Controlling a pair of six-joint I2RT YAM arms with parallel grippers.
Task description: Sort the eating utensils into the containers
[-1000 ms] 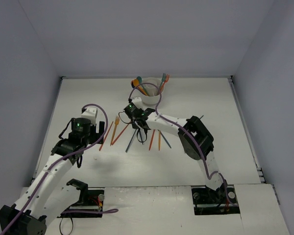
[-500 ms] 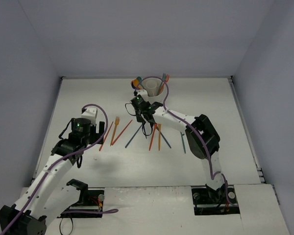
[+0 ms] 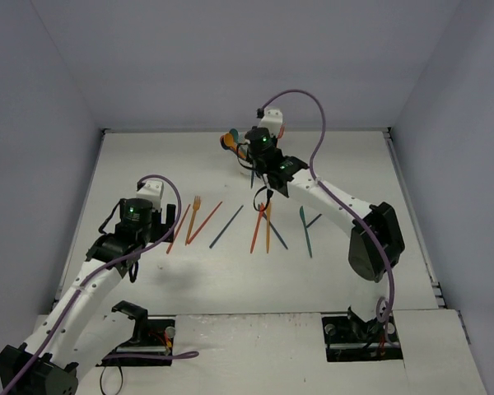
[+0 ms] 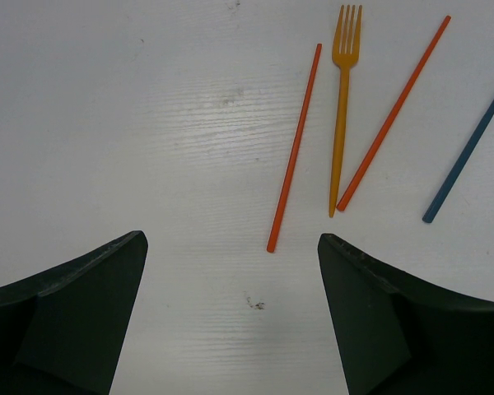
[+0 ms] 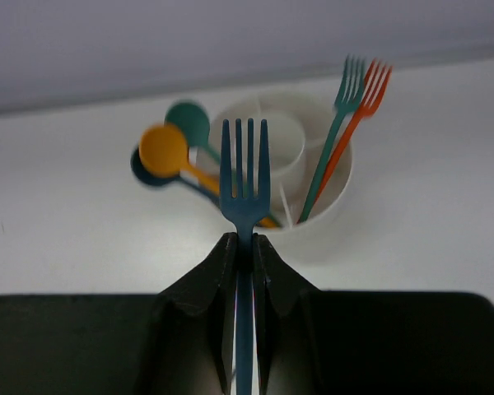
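Observation:
My right gripper (image 5: 244, 247) is shut on the handle of a dark blue fork (image 5: 244, 173), tines up, just in front of the white divided cup (image 5: 317, 224). A teal fork (image 5: 337, 123) and an orange fork (image 5: 367, 103) lean in the cup's right compartment. Orange (image 5: 165, 151), teal (image 5: 189, 122) and dark blue spoons lean out on its left. In the top view my right gripper (image 3: 255, 158) covers most of the cup. Several utensils lie mid-table, among them an orange fork (image 3: 194, 216) and a teal one (image 3: 305, 230). My left gripper (image 4: 230, 243) hangs open over bare table.
A red-orange stick-like handle (image 4: 294, 148), the orange fork (image 4: 341, 115), another red-orange handle (image 4: 393, 115) and a dark blue one (image 4: 465, 156) lie just beyond my left fingers. White walls close in the table at the back and sides.
My right arm has lifted the dark blue fork out of the mid-table pile and carried it back to the cup. The left arm has not moved.

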